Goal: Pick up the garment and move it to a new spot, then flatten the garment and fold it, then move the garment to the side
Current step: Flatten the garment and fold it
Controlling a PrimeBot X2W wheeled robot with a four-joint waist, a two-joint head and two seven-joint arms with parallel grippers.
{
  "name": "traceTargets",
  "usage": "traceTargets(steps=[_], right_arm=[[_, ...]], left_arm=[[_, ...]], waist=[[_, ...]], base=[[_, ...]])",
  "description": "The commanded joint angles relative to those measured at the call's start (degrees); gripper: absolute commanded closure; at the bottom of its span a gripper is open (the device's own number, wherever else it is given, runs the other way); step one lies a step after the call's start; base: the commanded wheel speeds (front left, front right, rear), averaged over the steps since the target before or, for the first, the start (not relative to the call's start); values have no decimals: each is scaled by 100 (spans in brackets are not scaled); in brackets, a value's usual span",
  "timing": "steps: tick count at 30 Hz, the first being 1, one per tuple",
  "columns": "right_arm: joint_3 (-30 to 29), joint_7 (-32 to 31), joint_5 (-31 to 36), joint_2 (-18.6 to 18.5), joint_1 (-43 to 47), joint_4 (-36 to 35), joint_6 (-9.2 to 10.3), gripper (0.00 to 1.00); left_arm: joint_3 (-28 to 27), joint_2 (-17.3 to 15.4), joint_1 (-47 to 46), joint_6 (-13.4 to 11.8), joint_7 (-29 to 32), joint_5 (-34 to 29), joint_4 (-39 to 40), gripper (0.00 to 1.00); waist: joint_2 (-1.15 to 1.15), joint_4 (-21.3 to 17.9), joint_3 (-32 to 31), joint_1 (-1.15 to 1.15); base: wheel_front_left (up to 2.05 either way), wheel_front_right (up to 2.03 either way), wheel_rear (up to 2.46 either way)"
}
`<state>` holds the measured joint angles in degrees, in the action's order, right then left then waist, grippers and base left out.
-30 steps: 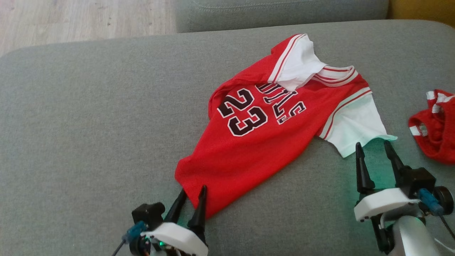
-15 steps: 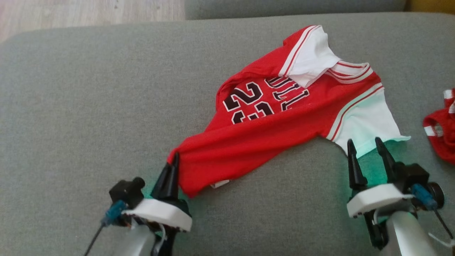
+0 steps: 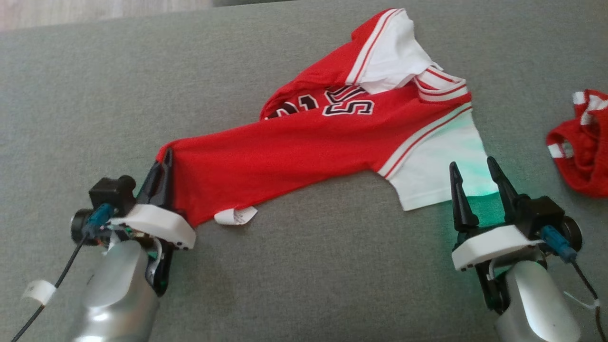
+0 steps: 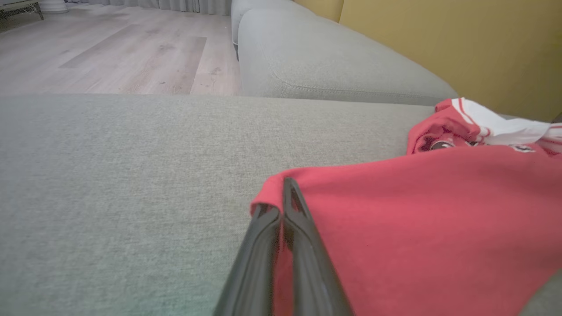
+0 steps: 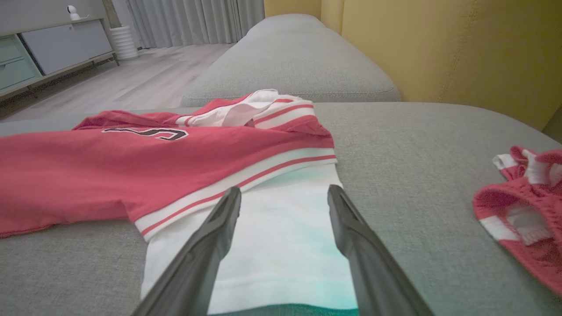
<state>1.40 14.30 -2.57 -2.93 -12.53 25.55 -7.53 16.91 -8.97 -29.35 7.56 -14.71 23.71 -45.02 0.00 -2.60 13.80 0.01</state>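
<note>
The garment [image 3: 304, 147] is a red jersey with white sleeves and black lettering, stretched across the grey sofa cushion. My left gripper [image 3: 164, 161] is shut on its bottom hem corner at the lower left, and the cloth [image 4: 417, 228] is pulled taut from the fingers. My right gripper [image 3: 471, 167] is open, its two fingers standing over the edge of the near white sleeve [image 5: 281, 237], with the sleeve between them but not pinched. A white care label [image 3: 235, 216] hangs out under the hem.
A second small red and white garment [image 3: 582, 152] lies crumpled at the right edge of the cushion [image 3: 308, 266]. Another sofa section [image 5: 290, 61] and a yellow wall stand behind. Wooden floor [image 4: 109, 52] lies beyond the cushion's far left edge.
My left gripper shut on the hem corner and dragged it left, stretching the jersey and folding the number under. The right gripper stayed open by the sleeve. The camera also shifted.
</note>
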Motion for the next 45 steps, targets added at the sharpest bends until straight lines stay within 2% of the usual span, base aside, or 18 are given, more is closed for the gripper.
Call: traceTargets(steps=[1, 2, 3, 4, 9, 11, 18, 24, 33, 39, 45], right_arm=[[147, 70, -41, -37, -203, -240, 4, 0], [151, 70, -47, -32, -203, -248, 4, 0], [151, 70, -47, -32, -203, -248, 4, 0], [144, 70, -60, -26, -199, -266, 4, 0], [200, 70, -66, -4, -103, -238, 4, 0], [210, 70, -56, 0, -55, -228, 4, 0], [182, 70, -119, 3, 241, -211, 4, 0], [159, 70, -127, 4, 526, -186, 4, 0], [175, 70, -135, 4, 671, -160, 4, 0], [250, 70, -224, 5, 528, -229, 4, 0], [288, 70, -172, 5, 313, -248, 4, 0]], left_arm=[[-289, -250, -228, -119, -29, -155, 37, 90], [-365, -248, -228, -204, -29, -222, 42, 5], [-365, -248, -228, -204, -29, -222, 42, 5], [-437, -235, -206, -284, -29, -292, 69, 0], [-893, -60, 424, -677, -29, -729, 554, 0], [-1010, 36, 752, -751, -29, -886, 815, 0], [-1239, 427, 1945, -657, -29, -1273, 1791, 0], [-1235, 571, 2577, -564, -29, -1522, 2309, 0], [-1181, 607, 2836, -779, -29, -1450, 2594, 0], [-990, 608, 2572, -682, -29, -1319, 2580, 0], [-960, 608, 2114, -662, -29, -1085, 2150, 0]], waist=[[0, -73, -22, -1], [0, -91, -45, -1], [0, -91, -45, -1], [0, -105, -72, -1], [0, -155, -352, -1], [0, -145, -468, -1], [0, -10, -878, -1], [0, 115, -1122, -1], [0, 158, -1193, -1], [0, 140, -877, -1], [0, 41, -478, -1]], base=[[0, 0, 0], [0, 0, 0], [0, 0, 0], [0, 0, 0], [0, 0, 0], [0, 0, 0], [0, 0, 0], [0, 0, 0], [0, 0, 0], [0, 0, 0], [0, 0, 0]])
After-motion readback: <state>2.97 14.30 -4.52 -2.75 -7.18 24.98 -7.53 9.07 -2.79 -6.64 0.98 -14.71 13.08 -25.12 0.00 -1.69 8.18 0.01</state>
